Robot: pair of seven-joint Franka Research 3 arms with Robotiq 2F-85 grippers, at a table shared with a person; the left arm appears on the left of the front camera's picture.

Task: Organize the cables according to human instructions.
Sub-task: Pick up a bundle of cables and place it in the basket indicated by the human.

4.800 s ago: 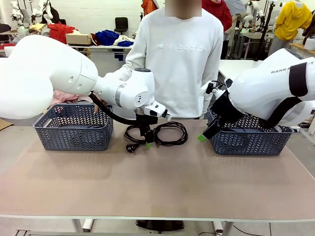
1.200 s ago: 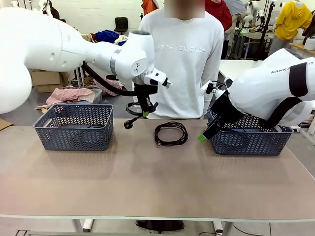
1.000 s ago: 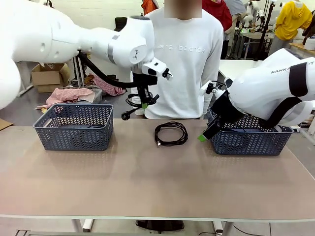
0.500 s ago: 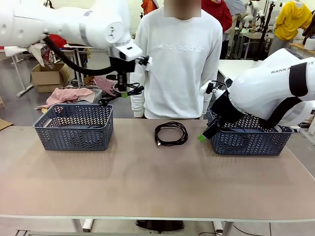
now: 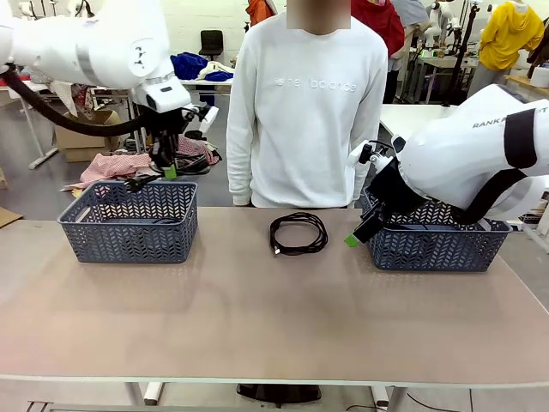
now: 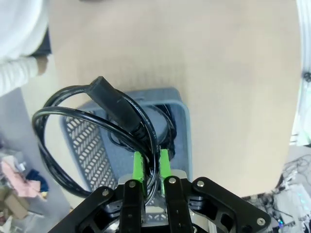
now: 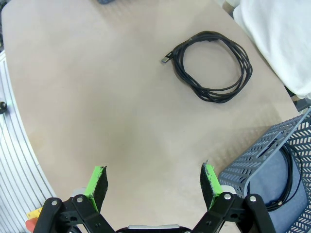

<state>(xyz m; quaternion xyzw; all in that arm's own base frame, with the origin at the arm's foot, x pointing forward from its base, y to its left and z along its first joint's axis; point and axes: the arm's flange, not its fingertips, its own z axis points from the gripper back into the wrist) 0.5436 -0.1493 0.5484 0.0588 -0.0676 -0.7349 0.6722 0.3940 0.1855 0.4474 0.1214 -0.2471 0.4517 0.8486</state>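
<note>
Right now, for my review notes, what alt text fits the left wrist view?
The left fingers are shut on a coiled black cable with a plug, held above a blue-grey basket that stands on a tan table. A person's white sleeve shows at the upper left.

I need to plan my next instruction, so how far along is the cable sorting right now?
Done: a black cord lies in the right blue mesh basket. In hand: the left gripper, jaws shut, holds a coiled black cable with a plug above the left blue mesh basket. Left: one coiled black cable on the tan table between the baskets; the right gripper is open by its basket.
</note>
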